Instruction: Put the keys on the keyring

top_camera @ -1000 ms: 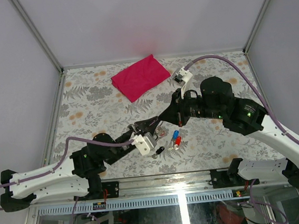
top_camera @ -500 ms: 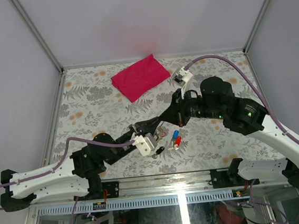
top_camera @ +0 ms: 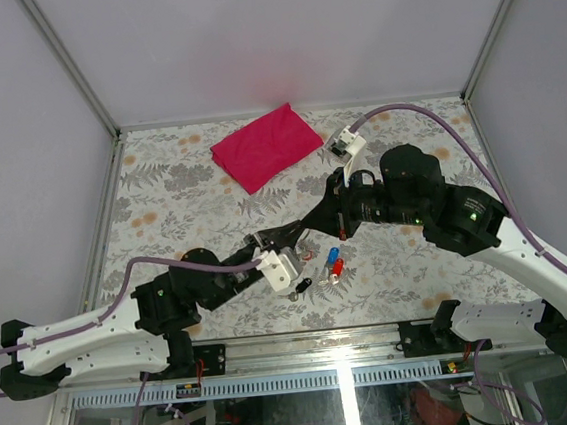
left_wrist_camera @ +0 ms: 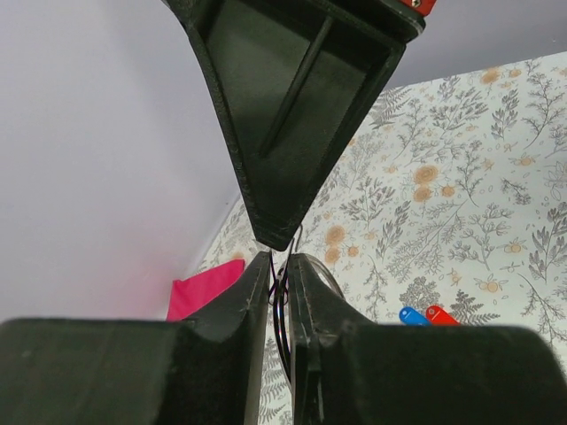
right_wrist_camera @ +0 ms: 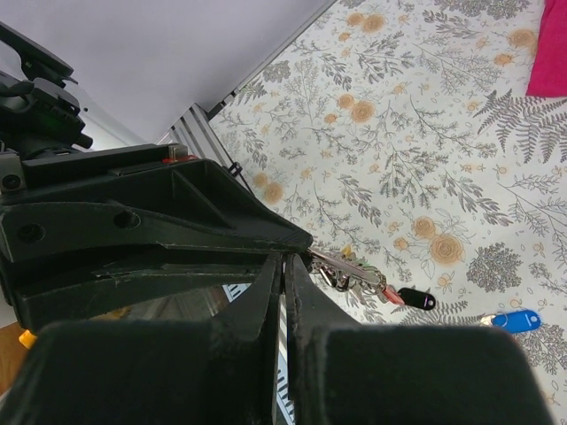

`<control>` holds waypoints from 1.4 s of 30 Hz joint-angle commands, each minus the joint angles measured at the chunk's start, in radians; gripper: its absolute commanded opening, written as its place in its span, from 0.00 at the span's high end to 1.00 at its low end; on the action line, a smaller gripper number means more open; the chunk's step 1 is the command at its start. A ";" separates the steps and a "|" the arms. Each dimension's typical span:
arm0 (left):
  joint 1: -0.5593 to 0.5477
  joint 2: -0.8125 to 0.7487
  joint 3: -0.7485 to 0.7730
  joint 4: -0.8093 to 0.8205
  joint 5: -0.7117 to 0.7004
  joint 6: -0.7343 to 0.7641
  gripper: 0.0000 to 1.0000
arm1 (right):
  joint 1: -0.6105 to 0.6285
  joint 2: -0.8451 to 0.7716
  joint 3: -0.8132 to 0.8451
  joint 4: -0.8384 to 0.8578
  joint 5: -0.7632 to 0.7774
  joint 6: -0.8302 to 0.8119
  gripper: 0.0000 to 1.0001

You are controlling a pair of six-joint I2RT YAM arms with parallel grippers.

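Top external view: both arms reach inward over the floral surface, their tips meeting near its centre. Left end effector is clenched on the thin wire of the keyring; right end effector is pressed shut, and any hold on the ring cannot be confirmed. Blue key and red key lie side by side on the surface just right of the tips, untouched.

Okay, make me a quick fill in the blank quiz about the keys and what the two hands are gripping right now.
The loose key beside the blue key has a ____ head.
Those two keys are held by ____ hand.
The left hand and the right hand are ____ shut on the keyring.
The third loose key has a ____ head.
Missing words: red; neither; both; black.
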 commanded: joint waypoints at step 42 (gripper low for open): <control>0.005 0.034 0.092 -0.146 -0.130 -0.263 1.00 | 0.006 -0.211 -0.289 0.005 0.312 0.167 0.58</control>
